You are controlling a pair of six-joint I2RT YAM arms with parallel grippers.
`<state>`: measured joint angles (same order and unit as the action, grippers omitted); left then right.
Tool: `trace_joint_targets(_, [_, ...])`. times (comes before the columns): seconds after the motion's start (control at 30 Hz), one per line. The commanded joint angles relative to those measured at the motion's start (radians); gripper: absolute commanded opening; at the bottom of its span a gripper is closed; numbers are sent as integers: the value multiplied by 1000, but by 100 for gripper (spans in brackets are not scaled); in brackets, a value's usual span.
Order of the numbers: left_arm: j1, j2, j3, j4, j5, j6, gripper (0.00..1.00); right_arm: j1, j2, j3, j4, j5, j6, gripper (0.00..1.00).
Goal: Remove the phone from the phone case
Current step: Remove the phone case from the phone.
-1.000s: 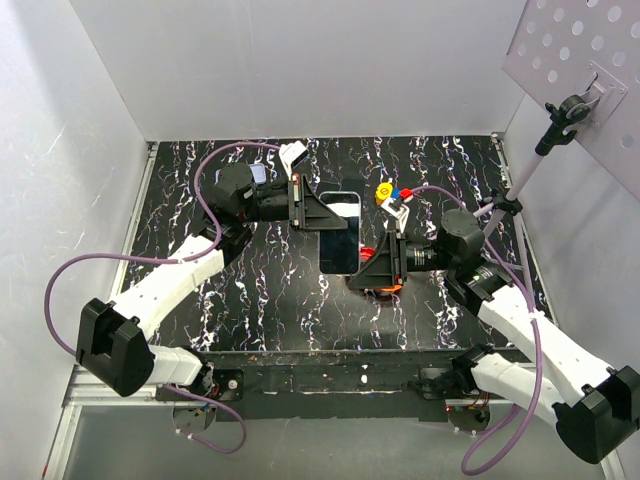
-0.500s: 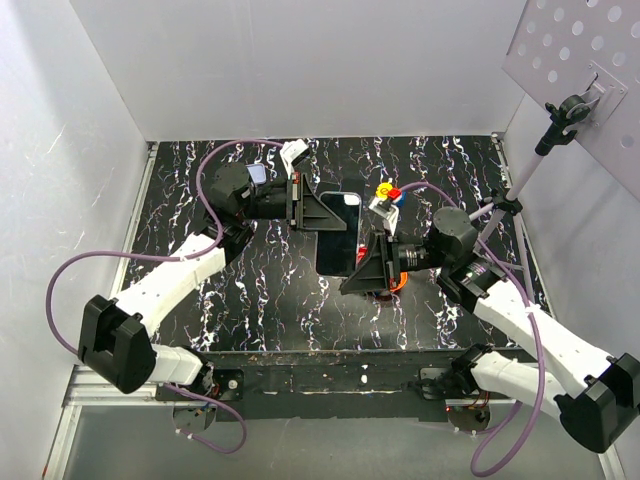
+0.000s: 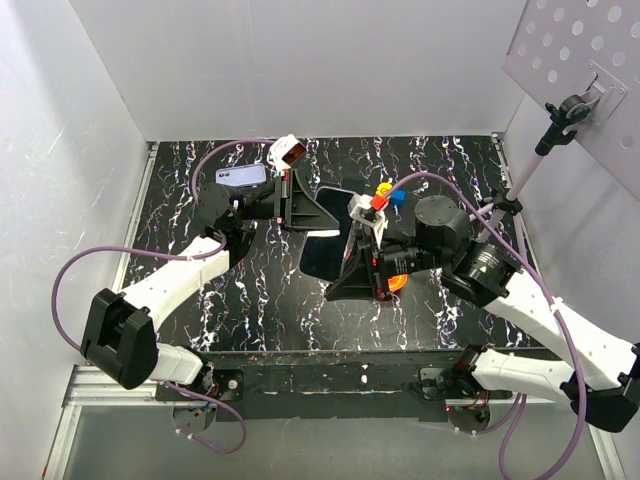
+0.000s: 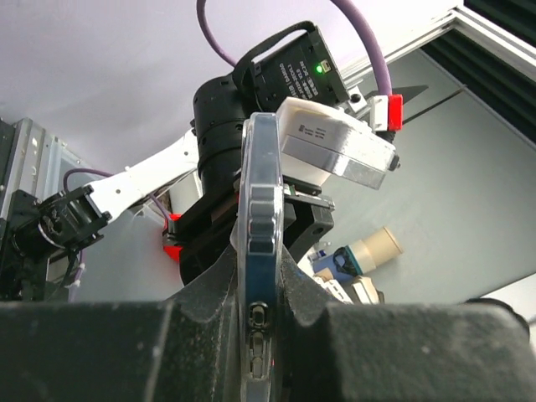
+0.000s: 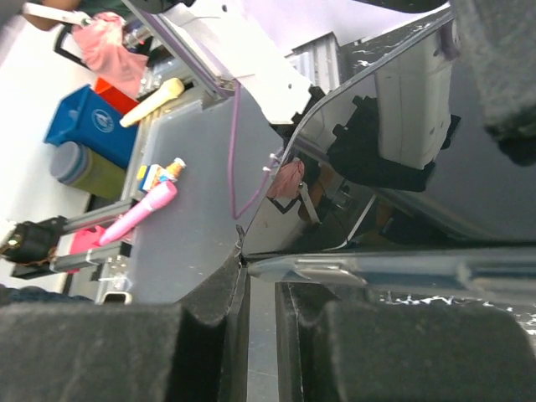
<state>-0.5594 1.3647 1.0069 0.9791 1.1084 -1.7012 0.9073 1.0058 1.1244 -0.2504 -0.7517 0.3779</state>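
Two grippers share one load. Top view: the phone [image 3: 328, 250] hangs tilted above the middle of the table [image 3: 250, 290]. The left gripper [image 3: 300, 208] is clamped on its left long side and the right gripper [image 3: 352, 272] is narrow on its near end.

Risk: if either one lets go early or they pull unevenly, the slab drops onto the hard marbled black top, or onto the orange piece [image 3: 397, 283] just under the right gripper. A small yellow and blue toy [image 3: 384, 190] sits just to the right, close enough to get knocked. A flat lilac item [image 3: 240, 176] lies far left – cannot tell what it is.

Left wrist: the phone case [image 4: 255, 209] shows edge-on as a thin, clear, bluish rim with rounded corners and a side cut-out. It sits pinched upright between matte black pads [image 4: 126, 352]. The smooth plastic gives little bite, so it could slide out under a pull, and a twist could flex the case instead of freeing the phone.

Right wrist: the screen is glossy black glass, mirror-like, with a thin shiny rim. The fingers [image 5: 109, 352] are drawn in to a slit on that edge. I cannot tell whether they bite the case lip or the phone. If it is the lip, both arms hold the same part and nothing separates.
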Motion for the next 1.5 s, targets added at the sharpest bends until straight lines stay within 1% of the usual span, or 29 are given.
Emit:
trace_joint_targets(0.0, [-62,-39,-22,3,-25,-78,0,-1,54,100,66,257,-197,1])
trace_joint_targets(0.07, [-68,-45,-28,3,-31,-86,0,-1,71,107,59,317,-217,1])
trace_joint_targets(0.13, [-77,-53,-37,6,-41,-87,0,-1,86,112,46,426,-229,1])
trace_joint_targets(0.27, [-83,-46,-56,73,-62,-153,0,4,94,81,28,797,-224,1])
trace_joint_targets(0.3, [-82,-44,-56,81,-68,-161,0,4,88,68,34,858,-215,1])
trace_joint_targets(0.37, [-83,-47,-60,75,-79,-158,0,4,76,58,37,867,-192,1])
trace_joint_targets(0.47, [-82,-61,-57,82,-104,-147,0,4,86,98,-50,848,-113,1])
trace_joint_targets(0.5, [-70,-65,-53,55,-113,-123,0,2,83,100,-82,819,-85,1])
trace_joint_targets(0.57, [-41,-102,-68,-15,-156,-57,0,-4,60,68,-116,703,-34,2])
trace_joint_targets(0.67, [7,-177,-111,-170,-243,56,0,-16,-2,-26,-112,550,53,25])
trace_joint_targets(0.7, [15,-197,-123,-221,-264,89,0,-19,-31,-55,-81,487,87,32])
trace_joint_targets(0.73, [19,-211,-126,-262,-283,119,0,-21,-59,-78,-49,432,117,37])
trace_joint_targets(0.77, [21,-219,-129,-307,-297,138,0,-19,-82,-106,1,372,168,45])
trace_joint_targets(0.83, [23,-222,-143,-300,-326,140,0,-21,-119,-152,110,275,235,62])
trace_joint_targets(0.87, [23,-219,-149,-278,-337,130,0,-21,-131,-172,176,235,271,67])
trace_joint_targets(0.93, [23,-216,-157,-251,-358,107,0,-21,-121,-187,296,149,331,76])
trace_joint_targets(0.97, [21,-214,-159,-241,-363,100,0,-21,-107,-180,321,122,351,80])
trace_joint_targets(1.0, [23,-211,-160,-235,-367,94,0,-21,-92,-164,324,112,367,80])
trace_joint_targets(1.03, [21,-210,-166,-220,-369,83,0,-19,-76,-150,326,112,380,81])
trace_joint_targets(1.07, [21,-211,-171,-211,-372,74,0,-19,-59,-140,338,103,395,78])
trace_joint_targets(1.1, [21,-214,-175,-204,-375,65,0,-19,-46,-137,365,86,412,72])
trace_joint_targets(1.13, [23,-219,-183,-194,-381,57,0,-19,-29,-130,393,60,421,62])
trace_joint_targets(1.17, [23,-220,-186,-192,-383,55,0,-19,-21,-127,402,57,423,56])
trace_joint_targets(1.2, [21,-222,-186,-197,-383,52,0,-19,-18,-129,405,66,426,54])
trace_joint_targets(1.3, [21,-231,-186,-206,-381,55,0,-19,-33,-152,437,83,424,52])
trace_joint_targets(1.37, [23,-234,-185,-215,-378,58,0,-19,-38,-163,453,92,424,41])
trace_joint_targets(1.4, [21,-234,-186,-218,-374,60,0,-19,-35,-161,454,89,427,37])
trace_joint_targets(1.47, [21,-233,-197,-201,-372,49,0,-19,-24,-155,458,86,427,34])
